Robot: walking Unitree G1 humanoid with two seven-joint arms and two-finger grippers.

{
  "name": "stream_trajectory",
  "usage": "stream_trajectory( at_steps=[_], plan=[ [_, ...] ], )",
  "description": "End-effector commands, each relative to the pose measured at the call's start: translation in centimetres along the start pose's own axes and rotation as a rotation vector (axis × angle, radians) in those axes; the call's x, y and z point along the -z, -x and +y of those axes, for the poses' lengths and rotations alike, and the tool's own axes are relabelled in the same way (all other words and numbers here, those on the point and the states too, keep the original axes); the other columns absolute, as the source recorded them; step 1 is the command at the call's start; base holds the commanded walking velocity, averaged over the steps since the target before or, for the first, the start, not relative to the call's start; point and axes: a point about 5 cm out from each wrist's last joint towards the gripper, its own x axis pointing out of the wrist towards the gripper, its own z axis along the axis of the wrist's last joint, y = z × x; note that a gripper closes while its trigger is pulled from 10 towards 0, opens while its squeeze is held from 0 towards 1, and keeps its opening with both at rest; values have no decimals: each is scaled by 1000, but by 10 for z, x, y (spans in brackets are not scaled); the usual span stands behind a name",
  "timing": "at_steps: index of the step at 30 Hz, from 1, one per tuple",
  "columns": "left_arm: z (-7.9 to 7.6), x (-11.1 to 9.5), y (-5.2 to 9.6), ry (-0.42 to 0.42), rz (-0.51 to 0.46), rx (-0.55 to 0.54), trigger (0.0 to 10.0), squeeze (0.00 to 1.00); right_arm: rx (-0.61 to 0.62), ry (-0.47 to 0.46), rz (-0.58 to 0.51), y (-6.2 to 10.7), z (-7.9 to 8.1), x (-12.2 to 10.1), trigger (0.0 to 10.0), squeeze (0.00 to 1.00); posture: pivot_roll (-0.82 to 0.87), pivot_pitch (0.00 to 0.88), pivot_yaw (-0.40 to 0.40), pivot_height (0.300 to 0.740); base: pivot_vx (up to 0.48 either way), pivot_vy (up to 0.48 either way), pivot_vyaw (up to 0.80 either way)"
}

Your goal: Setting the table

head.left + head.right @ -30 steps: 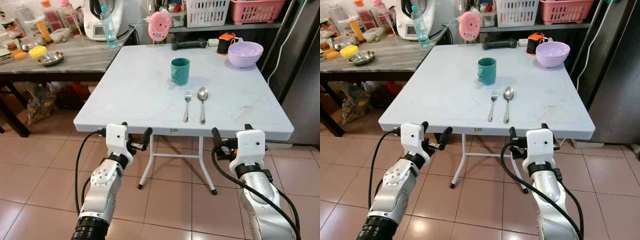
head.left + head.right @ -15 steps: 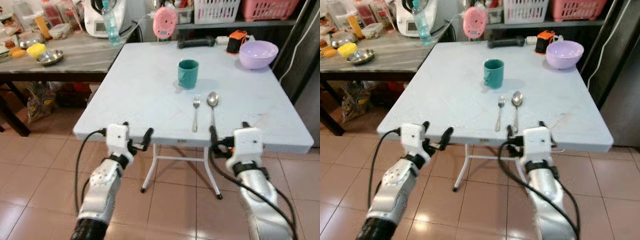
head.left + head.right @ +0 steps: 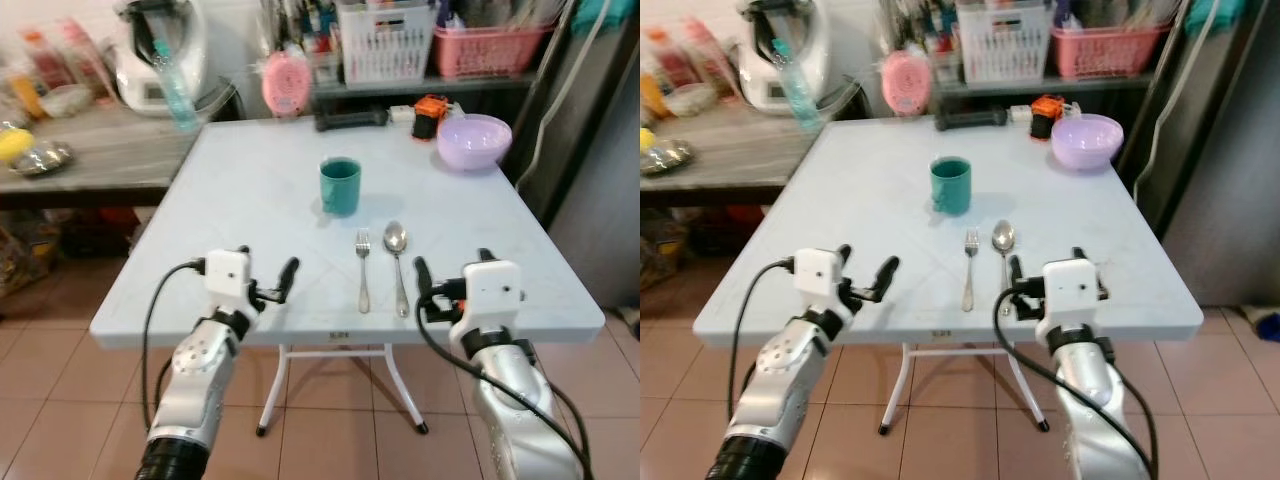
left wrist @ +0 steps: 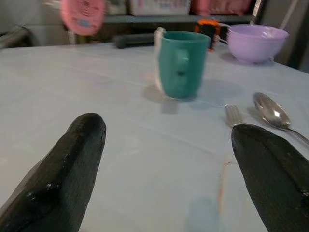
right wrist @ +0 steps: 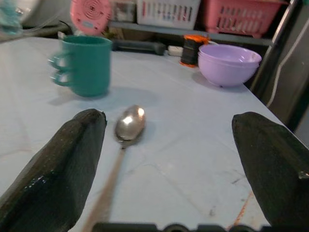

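Both the left gripper (image 3: pixel 268 287) and right gripper (image 3: pixel 450 283) are held spread, empty; the spoon, probably next, is best approached squarely.

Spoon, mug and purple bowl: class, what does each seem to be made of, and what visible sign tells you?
Spoon: looks like polished metal; its bowl shines with bright mirror-like glints.
Mug: teal, smooth, evenly coloured, only softly reflective; ceramic or plastic, the look leaves it open.
Bowl: probably plastic; pale purple, thin-rimmed, with a dull satin sheen rather than a hard glaze.
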Motion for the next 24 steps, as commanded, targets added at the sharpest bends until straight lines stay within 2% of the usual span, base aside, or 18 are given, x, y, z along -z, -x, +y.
stream_trajectory(
  at_steps=[1, 10, 11, 13, 16, 18, 21, 22, 24],
  plan=[
    [-5, -1, 1, -35, 6, 37, 10000, 0, -6, -18, -5, 0, 3, -2, 10000, 0, -125, 0, 90, 740, 0, 0, 0],
    [5, 2, 8, -49, 39, 7, 10000, 0, -48, -70, 0, -4, 18, -3, 10000, 0, -105, 13, 95, 740, 0, 0, 0],
    [6, 2, 9, -53, 41, 12, 10000, 0, -63, -102, 2, -9, 25, -4, 10000, 0, -97, 20, 96, 740, 0, 0, 0],
    [5, 2, 10, -53, 42, 25, 10000, 0, -68, -123, 2, -12, 28, -5, 10000, 0, -94, 24, 96, 740, 0, 0, 0],
    [-4, 1, 15, -35, 51, 141, 10000, 0, -95, -166, 9, -22, 39, -10, 10000, 0, -79, 43, 93, 740, 0, 0, 0],
    [-6, 0, 15, -37, 54, 156, 10000, 0, -97, -170, 8, -24, 40, -10, 10000, 0, -79, 43, 93, 740, 0, 0, 0],
    [-16, 2, 22, -74, 99, 303, 10000, 0, -88, -176, 23, -29, 43, -11, 10000, 0, -60, 64, 91, 740, 0, 0, 0],
    [-21, 0, 26, -118, 100, 369, 10000, 0, -74, -185, 37, -31, 44, -10, 10000, 0, -57, 69, 91, 740, 0, 0, 0],
    [-22, -1, 26, -121, 98, 378, 10000, 0, -63, -189, 46, -31, 43, -10, 10000, 0, -57, 69, 91, 740, 0, 0, 0]
  ],
)
